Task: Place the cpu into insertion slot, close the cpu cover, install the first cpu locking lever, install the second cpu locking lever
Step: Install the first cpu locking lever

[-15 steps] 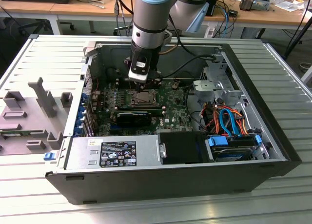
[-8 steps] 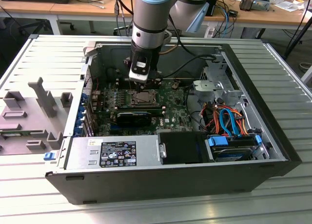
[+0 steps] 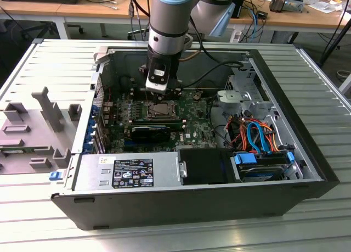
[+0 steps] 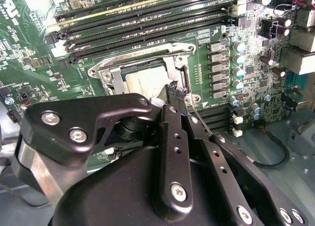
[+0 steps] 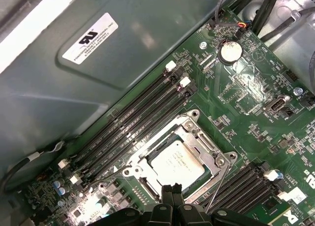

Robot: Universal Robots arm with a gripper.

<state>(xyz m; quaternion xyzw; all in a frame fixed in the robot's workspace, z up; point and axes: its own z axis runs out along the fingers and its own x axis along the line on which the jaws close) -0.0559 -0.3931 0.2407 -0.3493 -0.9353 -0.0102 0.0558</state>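
Observation:
The cpu (image 5: 177,162) lies flat in the insertion slot (image 5: 147,184) on the green motherboard, its silver-grey top showing. The cpu cover (image 5: 203,141) lies down around it as a silver frame. A thin wire locking lever (image 5: 220,184) runs along one side of the socket, just beside my fingertips; I cannot tell whether it is latched. My gripper (image 5: 172,190) hovers at the socket's edge, fingers pressed together with nothing visible between them. In the second wrist view the gripper (image 4: 175,91) stands over a corner of the cpu (image 4: 145,80). In the exterior view the gripper (image 3: 160,94) hangs just above the socket (image 3: 162,110).
Long black memory slots (image 5: 133,122) run beside the socket. A black expansion card (image 3: 151,132) lies in front of it, with the power supply (image 3: 126,172) and a drive cage with blue and orange cables (image 3: 262,142) inside the case. A grey fixture (image 3: 44,120) sits at the exterior view's left.

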